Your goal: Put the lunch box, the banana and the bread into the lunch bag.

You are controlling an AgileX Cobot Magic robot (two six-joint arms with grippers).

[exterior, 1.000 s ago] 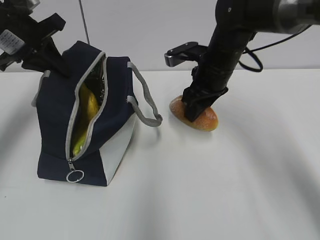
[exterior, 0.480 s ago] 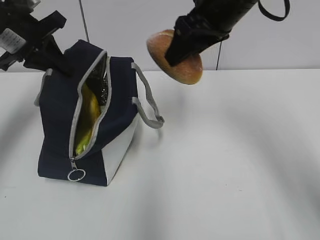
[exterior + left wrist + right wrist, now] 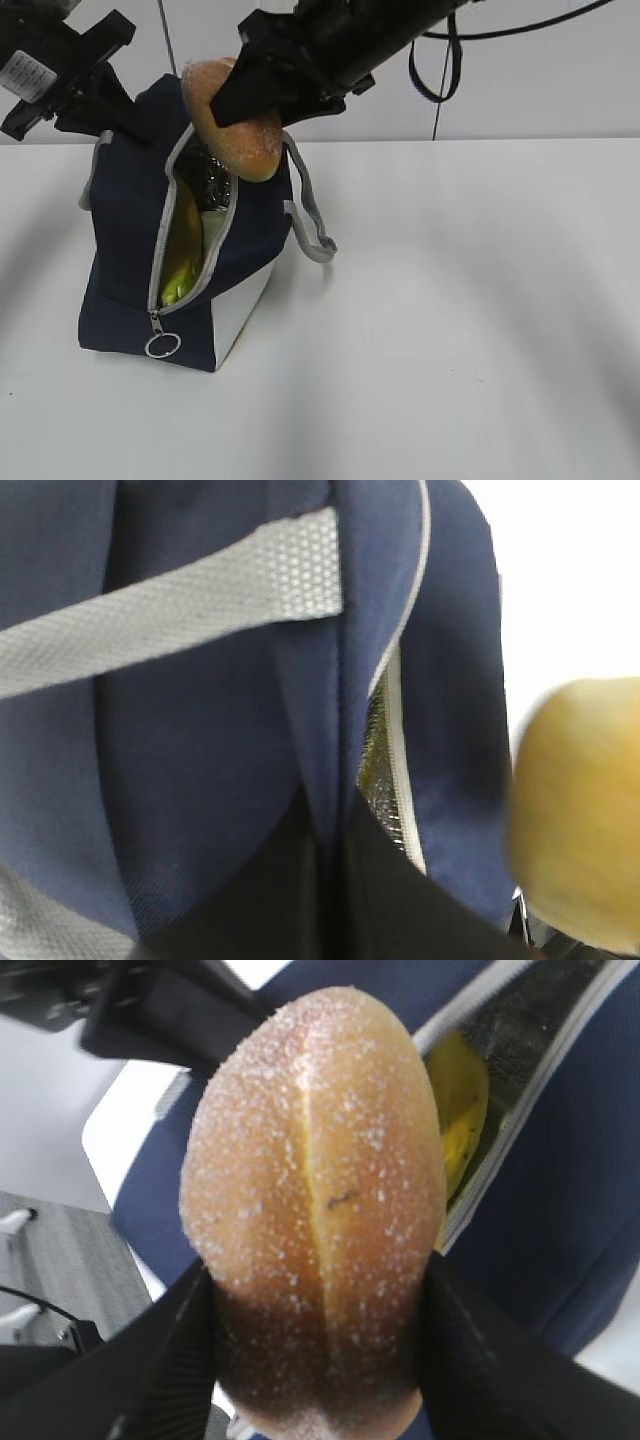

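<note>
The navy lunch bag [image 3: 125, 250] stands at the left of the white table, zipper open, silvery lining showing. The banana [image 3: 185, 245] stands inside it and shows in the right wrist view [image 3: 462, 1120]. My right gripper [image 3: 240, 105] is shut on the bread [image 3: 240, 130], a golden-brown roll held just above the bag's opening; its fingers clamp both sides of the bread [image 3: 315, 1210]. My left gripper [image 3: 115, 110] is shut on the bag's top edge at the back left, pinching a fold of navy fabric [image 3: 330, 810]. The bread's end shows blurred at the right of that view [image 3: 580, 820]. The lunch box is hidden.
The bag's grey handle [image 3: 310, 215] hangs down its right side and the zipper's ring pull [image 3: 162, 345] lies at the front bottom. The table [image 3: 470, 330] runs to the right of the bag. A black cable [image 3: 440, 60] loops behind the right arm.
My right gripper lifted the bread off the table and carried it left, to just above the bag's opening. The left gripper kept hold of the bag's edge; the opening has widened slightly.
</note>
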